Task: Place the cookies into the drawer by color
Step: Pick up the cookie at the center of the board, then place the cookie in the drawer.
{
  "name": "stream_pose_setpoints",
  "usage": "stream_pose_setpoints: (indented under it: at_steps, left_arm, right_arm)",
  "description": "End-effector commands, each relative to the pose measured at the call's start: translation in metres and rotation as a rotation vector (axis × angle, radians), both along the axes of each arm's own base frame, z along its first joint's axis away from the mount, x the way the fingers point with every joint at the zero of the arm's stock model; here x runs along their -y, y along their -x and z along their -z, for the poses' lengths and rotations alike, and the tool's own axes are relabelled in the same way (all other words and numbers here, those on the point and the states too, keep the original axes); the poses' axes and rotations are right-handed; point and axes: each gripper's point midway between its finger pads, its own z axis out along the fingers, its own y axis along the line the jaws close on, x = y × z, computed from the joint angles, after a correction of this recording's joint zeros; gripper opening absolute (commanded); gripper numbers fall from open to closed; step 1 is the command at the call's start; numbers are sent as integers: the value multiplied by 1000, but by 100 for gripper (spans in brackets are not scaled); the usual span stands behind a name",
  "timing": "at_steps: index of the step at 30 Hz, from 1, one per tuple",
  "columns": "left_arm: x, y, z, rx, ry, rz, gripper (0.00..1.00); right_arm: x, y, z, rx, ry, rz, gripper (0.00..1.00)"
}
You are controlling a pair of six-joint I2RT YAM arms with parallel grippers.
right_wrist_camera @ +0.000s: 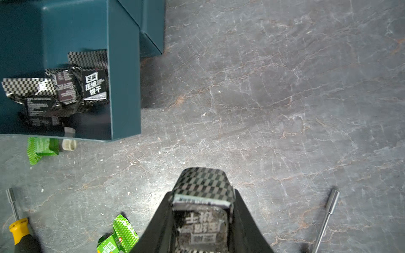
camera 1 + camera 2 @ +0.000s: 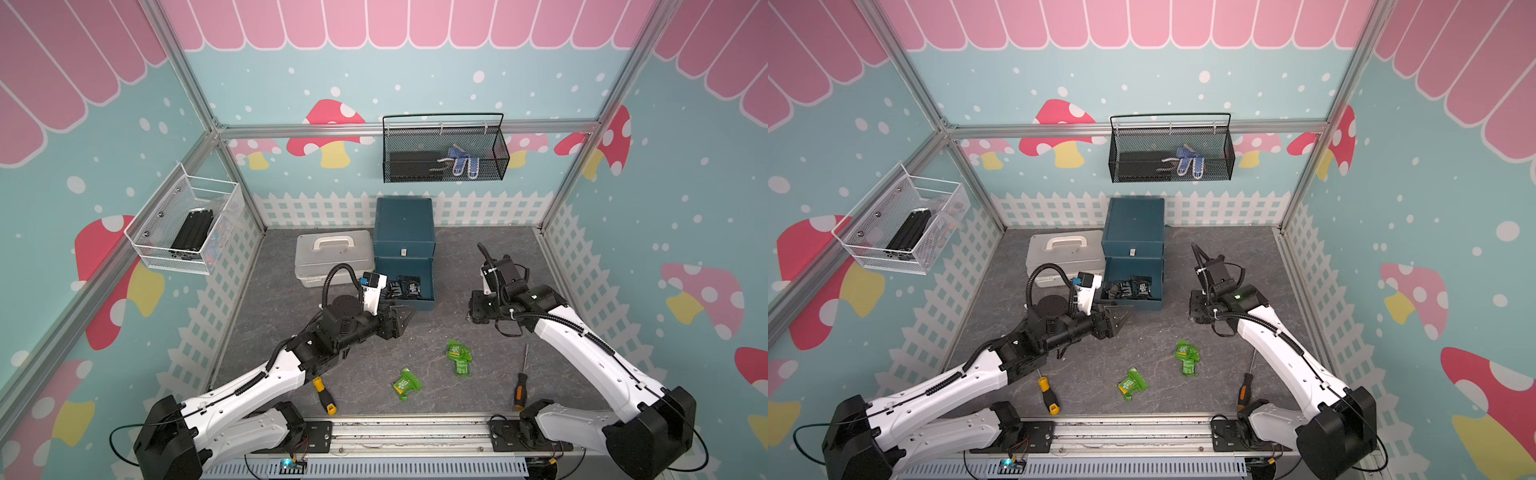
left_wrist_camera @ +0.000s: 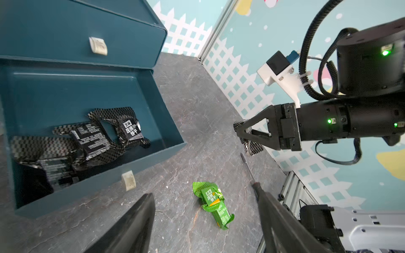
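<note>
I read right gripper [image 1: 202, 193] pinching 1 black cookie [image 1: 201, 181] | left gripper [image 2: 402, 318] spread, empty, just below the open drawer [image 2: 424, 306] at frame centre in a top view | black cookies [image 2: 405, 286] inside it | green cookies [image 2: 458, 357] lie lower centre.

Teal-blue drawer [image 2: 404, 224], black chequered cookies [image 2: 405, 286], green cookies [image 2: 458, 358], grey veined tabletop [image 2: 451, 259], yellow-and-black screwdriver [image 2: 324, 395], pale grey case [image 2: 332, 254]
</note>
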Motion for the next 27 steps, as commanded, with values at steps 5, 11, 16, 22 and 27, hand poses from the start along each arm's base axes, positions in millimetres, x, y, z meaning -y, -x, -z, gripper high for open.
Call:
stream_pose_setpoints:
  at_steps: [5, 11, 16, 22, 27]
  left_arm:
    - [-22, -28, 3, -50, -10, -65, 79]
    - [-43, -41, 9, -60, -88, -164, 79]
    - [-49, -49, 15, -75, -92, -184, 79]
    - [-47, -57, 29, -93, -110, -191, 79]
    - [-44, -64, 42, -114, -125, -196, 79]
  right_arm:
    - [-64, -40, -16, 31, 1, -133, 28]
    - [-112, -61, -20, 43, 16, -221, 28]
    - [-135, -74, -2, 16, 37, -254, 27]
    - [-147, -93, 11, 20, 49, -254, 27]
    - [-152, -104, 32, -7, 85, -244, 27]
